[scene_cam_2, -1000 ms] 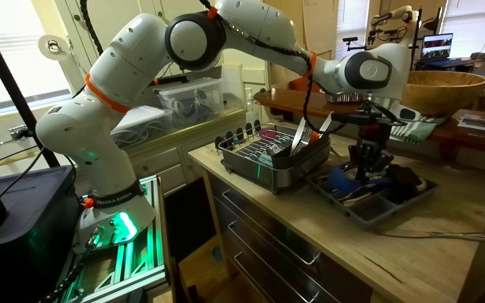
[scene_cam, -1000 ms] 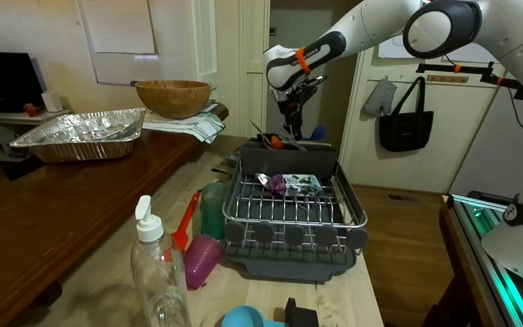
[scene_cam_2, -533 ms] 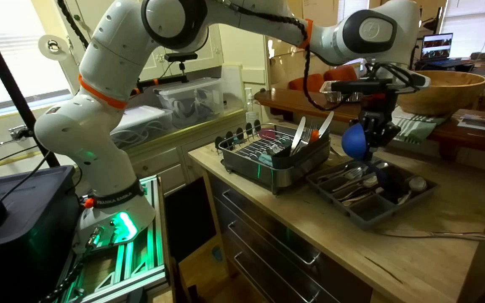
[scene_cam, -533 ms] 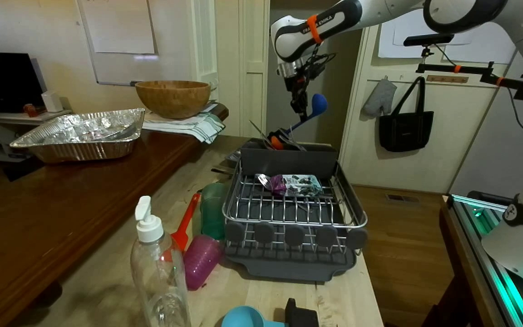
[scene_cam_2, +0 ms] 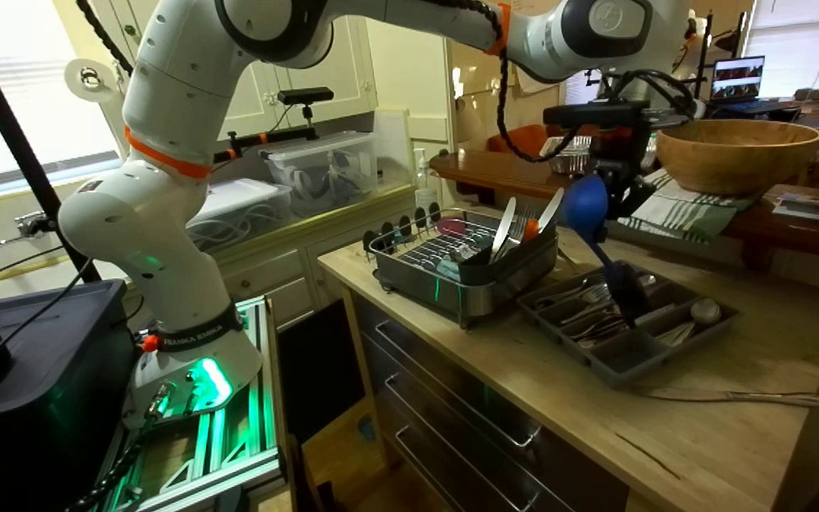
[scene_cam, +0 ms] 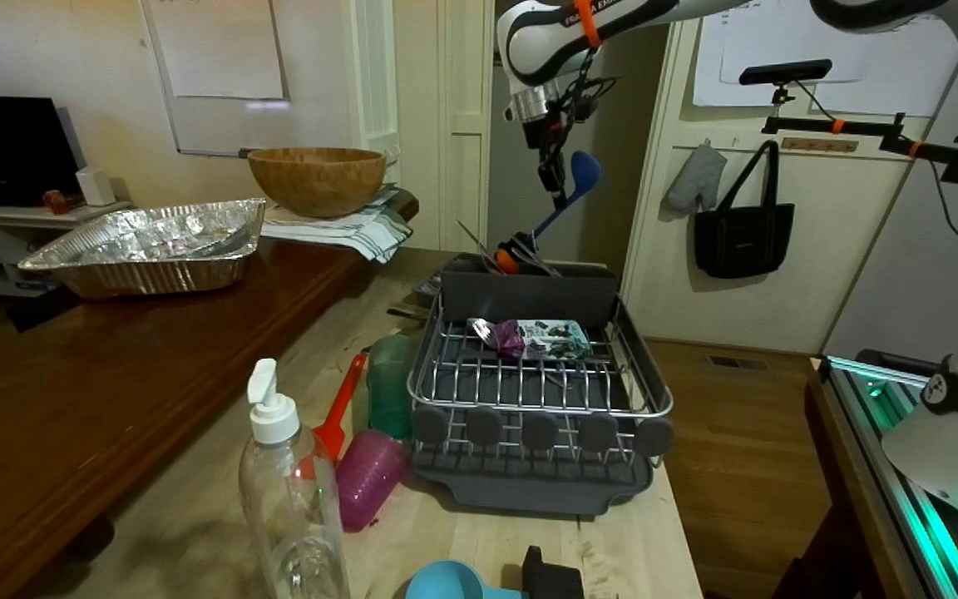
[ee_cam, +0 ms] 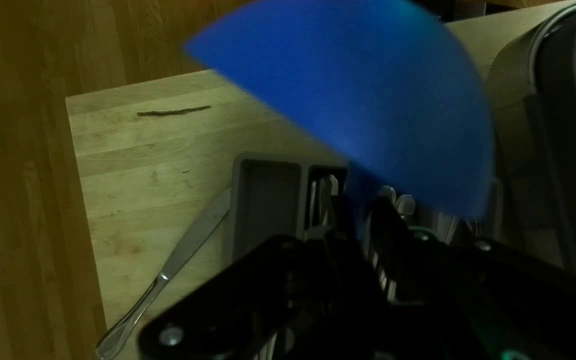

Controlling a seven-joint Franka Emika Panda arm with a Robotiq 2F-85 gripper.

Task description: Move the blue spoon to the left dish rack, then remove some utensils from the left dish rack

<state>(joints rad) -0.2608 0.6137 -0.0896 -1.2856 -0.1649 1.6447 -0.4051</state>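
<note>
End effector (scene_cam: 560, 200) up in the air, pinched tight on the blue spoon (ee_cam: 368, 100), just under its round bowl. Down low in the grey cutlery tray (scene_cam_2: 626, 353) one second ago; now well above it, and higher than half a second ago too. Spoon raised as well, tilted, bowl at the top, dark handle pointing down. Handle tip over the tray in an exterior view; touching or not, hard to tell. Spoon outside the dish rack (scene_cam_2: 482, 302), but a little nearer to it in that same view than half a second ago. In the tray, shiny cutlery (ee_cam: 406, 204) easier to see now, and a round pale thing (scene_cam_2: 705, 311), half covered a second ago, in plain sight. Just beside the tray, a butter knife (scene_cam_2: 743, 397) on the table (scene_cam_2: 722, 441), same spot as before. Dish rack just the same too: knives (scene_cam_2: 504, 226) and a fork (scene_cam_2: 521, 224) standing in the cutlery cup (scene_cam: 529, 295) at one end, an orange bit (scene_cam: 506, 261) with them, a purple and pale blue packet (scene_cam: 552, 339) on the wires. By the rack's side, a green cup (scene_cam: 391, 387), a pink cup (scene_cam: 371, 481) and a red spatula (scene_cam: 332, 434), all unmoved. Farther out, a wooden bowl (scene_cam: 317, 187) and a foil pan (scene_cam: 159, 274), both just as before.
</note>
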